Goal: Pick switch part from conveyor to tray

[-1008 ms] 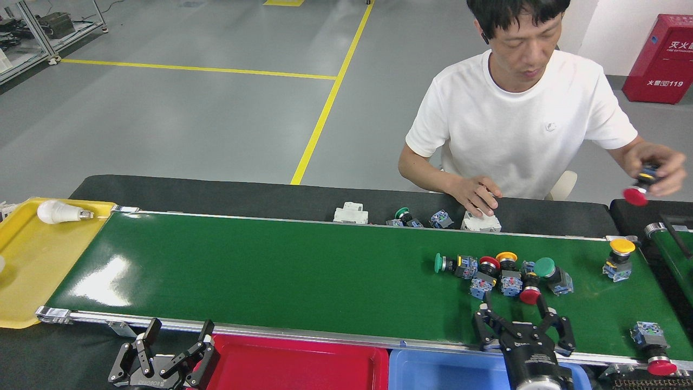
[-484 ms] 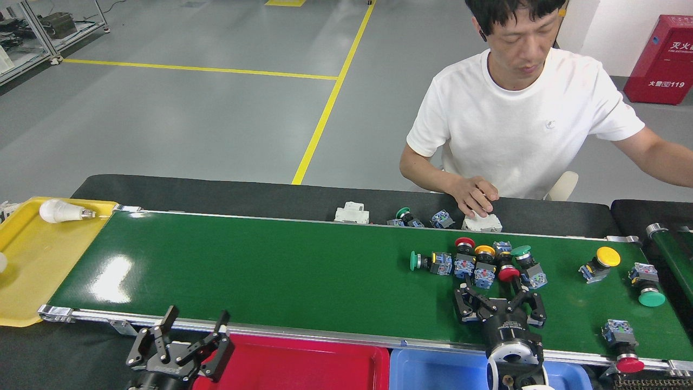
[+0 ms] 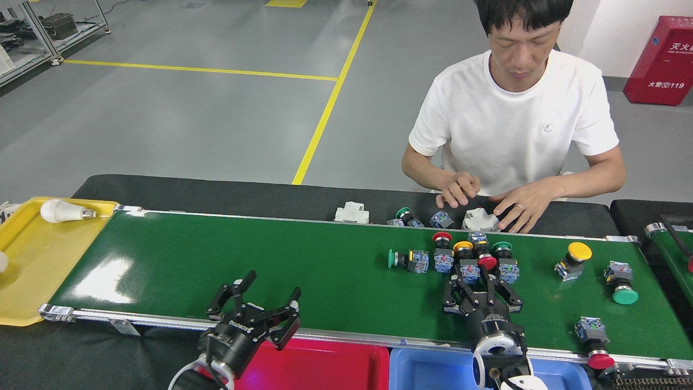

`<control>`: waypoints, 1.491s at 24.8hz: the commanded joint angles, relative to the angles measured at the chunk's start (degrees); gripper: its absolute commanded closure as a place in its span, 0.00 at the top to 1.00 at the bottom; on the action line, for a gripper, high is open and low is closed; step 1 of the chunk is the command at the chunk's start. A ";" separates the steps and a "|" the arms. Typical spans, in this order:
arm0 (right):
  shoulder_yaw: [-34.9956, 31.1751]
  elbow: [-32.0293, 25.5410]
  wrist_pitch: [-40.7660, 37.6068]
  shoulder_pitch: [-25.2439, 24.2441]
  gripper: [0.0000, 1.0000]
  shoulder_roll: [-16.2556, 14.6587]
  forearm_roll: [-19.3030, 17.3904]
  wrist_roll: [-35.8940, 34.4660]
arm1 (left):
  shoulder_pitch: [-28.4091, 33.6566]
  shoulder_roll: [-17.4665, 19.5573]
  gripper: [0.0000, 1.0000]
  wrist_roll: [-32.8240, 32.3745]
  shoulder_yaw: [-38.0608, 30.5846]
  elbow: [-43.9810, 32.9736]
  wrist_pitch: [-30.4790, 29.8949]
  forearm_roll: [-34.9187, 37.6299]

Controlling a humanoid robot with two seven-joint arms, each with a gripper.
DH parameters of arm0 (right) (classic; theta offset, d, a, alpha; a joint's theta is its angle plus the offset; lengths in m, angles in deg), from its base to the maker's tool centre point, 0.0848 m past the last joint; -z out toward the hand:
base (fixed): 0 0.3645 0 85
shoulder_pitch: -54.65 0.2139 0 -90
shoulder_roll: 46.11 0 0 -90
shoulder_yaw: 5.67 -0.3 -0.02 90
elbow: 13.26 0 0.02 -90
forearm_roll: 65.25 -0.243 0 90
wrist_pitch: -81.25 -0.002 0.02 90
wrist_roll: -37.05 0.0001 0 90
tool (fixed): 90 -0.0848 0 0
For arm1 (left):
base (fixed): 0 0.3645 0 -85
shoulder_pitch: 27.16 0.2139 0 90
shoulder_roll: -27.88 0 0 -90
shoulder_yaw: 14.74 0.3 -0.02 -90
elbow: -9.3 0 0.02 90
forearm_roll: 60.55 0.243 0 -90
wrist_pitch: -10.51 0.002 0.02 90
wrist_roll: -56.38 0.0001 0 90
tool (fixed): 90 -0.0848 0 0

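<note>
Reaching further over the conveyor (image 3: 270,271) than a second ago, the right gripper (image 3: 479,281) has narrowed its fingers around the cluster of switch parts (image 3: 471,260), which has drifted leftward; whether it truly grips one, I cannot tell; the left gripper (image 3: 260,300) has moved forward, spread wide; the blue tray (image 3: 433,371) below is cut off.

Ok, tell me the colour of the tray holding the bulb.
Yellow tray; head view.

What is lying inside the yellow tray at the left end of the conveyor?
In the yellow tray one white light bulb lies near its far edge. A second white object shows at the picture's left border, cut off, so I cannot identify it. No switch parts are visible there.
</note>
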 commanded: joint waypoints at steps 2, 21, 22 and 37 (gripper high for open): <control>0.00 -3.44 -5.46 -0.05 0.32 -0.18 -0.42 -0.65 | -2.27 -1.78 1.00 0.39 1.69 1.75 0.30 2.16; 3.08 -20.58 -50.37 -19.82 0.65 -5.19 -14.05 3.48 | -13.70 -7.49 1.00 0.57 7.23 19.24 13.31 5.50; 4.22 -20.49 -50.11 -19.82 0.89 -4.75 -13.96 4.89 | -14.05 -7.58 1.00 0.57 7.23 19.33 13.31 5.50; -12.48 -21.63 -44.13 -15.16 0.99 3.95 -14.22 5.77 | -19.76 -8.46 0.98 3.99 7.23 27.24 14.28 5.59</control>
